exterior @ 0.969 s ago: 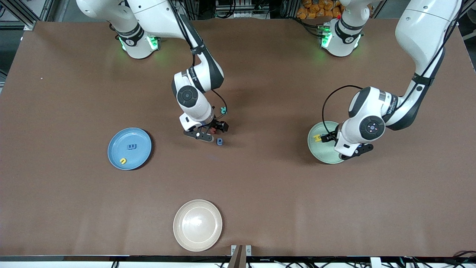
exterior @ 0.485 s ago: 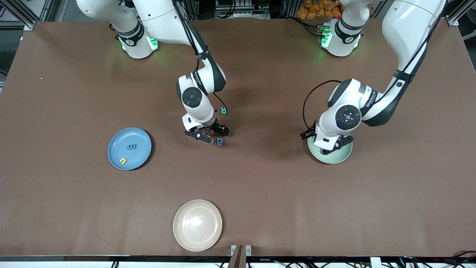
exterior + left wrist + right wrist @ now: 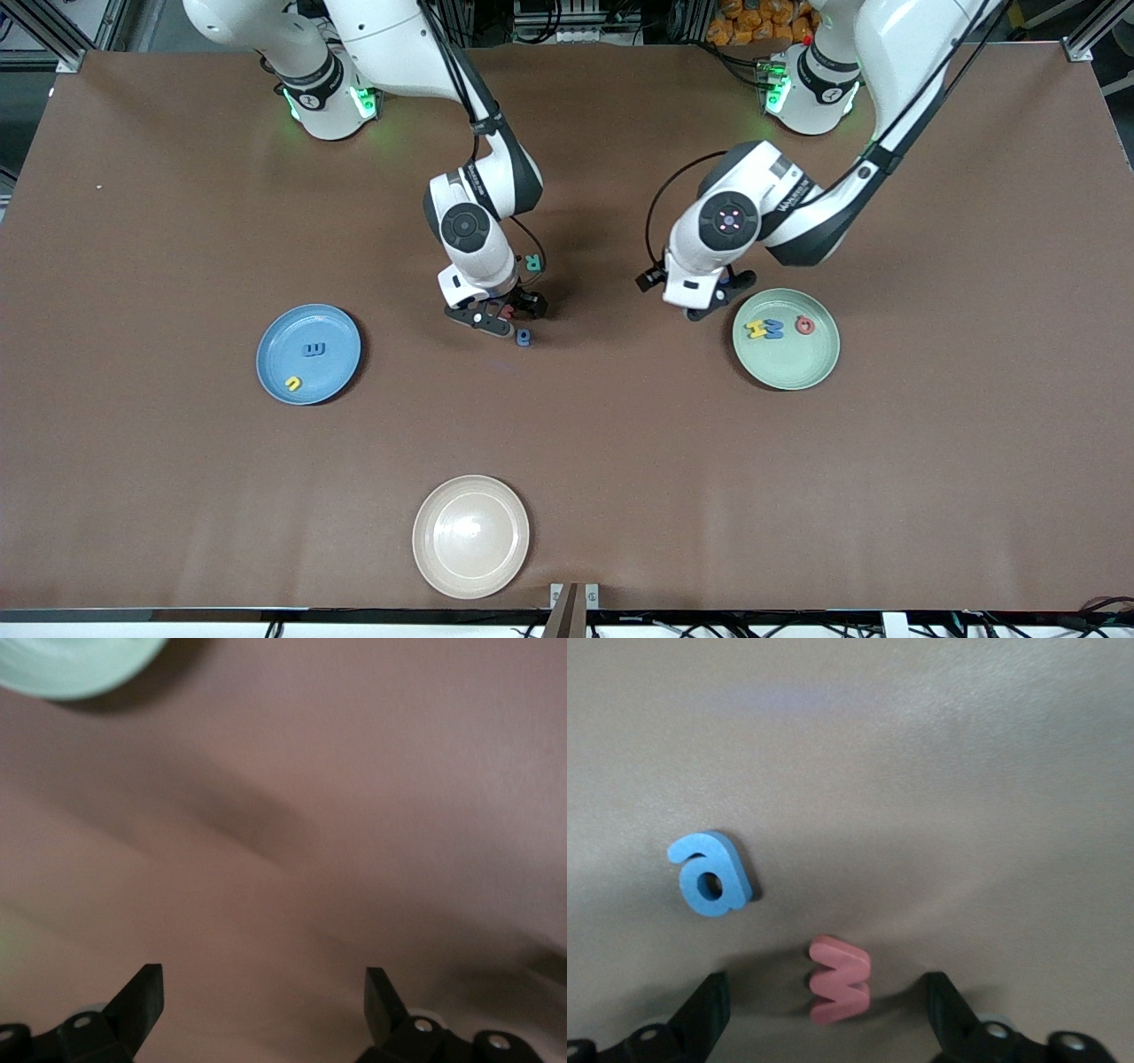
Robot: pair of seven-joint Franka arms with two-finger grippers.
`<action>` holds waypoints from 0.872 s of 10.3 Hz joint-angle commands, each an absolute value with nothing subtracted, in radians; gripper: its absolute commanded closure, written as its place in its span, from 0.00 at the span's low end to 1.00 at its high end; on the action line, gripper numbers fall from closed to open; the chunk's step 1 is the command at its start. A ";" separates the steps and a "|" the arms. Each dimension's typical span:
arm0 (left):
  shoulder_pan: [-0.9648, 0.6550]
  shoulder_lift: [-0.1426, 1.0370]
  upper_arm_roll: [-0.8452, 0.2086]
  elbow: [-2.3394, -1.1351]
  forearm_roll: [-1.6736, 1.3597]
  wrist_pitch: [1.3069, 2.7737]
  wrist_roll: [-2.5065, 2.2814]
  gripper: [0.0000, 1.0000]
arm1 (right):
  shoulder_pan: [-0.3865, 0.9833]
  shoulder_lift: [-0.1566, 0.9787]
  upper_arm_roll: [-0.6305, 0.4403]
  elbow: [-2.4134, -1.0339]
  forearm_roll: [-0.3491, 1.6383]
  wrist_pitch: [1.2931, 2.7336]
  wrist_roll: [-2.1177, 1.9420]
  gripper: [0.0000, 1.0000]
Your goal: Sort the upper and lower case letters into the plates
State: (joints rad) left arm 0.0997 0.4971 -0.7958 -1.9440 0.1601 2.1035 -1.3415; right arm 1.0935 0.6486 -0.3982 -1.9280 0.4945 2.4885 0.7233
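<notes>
Red w (image 3: 840,979) flat on the tabletop (image 3: 620,425), between the wide-open fingers of the right tool (image 3: 824,1014); blue a (image 3: 709,874) just beside, teal R (image 3: 532,262) near. Yellow H (image 3: 756,330), blue M (image 3: 774,329), red Q (image 3: 804,325) in the mint plate (image 3: 788,377). Left tool (image 3: 264,997) wide open, empty, over bare tabletop near that plate

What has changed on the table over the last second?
The left gripper left the mint green plate and swung toward the table's middle, open and empty, uncovering the yellow H, blue M and red Q. The right gripper stays low, open around the red w. Other letters and plates unchanged.
</notes>
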 commanded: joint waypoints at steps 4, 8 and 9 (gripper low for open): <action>0.069 0.561 -0.793 -1.858 0.140 2.098 -1.370 0.00 | 1.163 0.634 -0.485 -1.931 0.479 2.439 0.742 0.00; 0.032 0.612 -0.792 -1.793 0.140 2.098 -1.416 0.00 | 1.169 0.646 -0.482 -1.939 0.479 2.488 0.742 1.00; 0.008 0.623 -0.788 -1.773 0.141 2.098 -1.440 0.00 | 1.169 0.646 -0.480 -1.939 0.479 2.488 0.742 1.00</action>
State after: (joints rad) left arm 0.0461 0.5859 -0.7949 -1.8257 0.1581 2.1040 -1.3989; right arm 1.1524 0.6506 -0.4719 -1.9261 0.4920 2.4727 0.7233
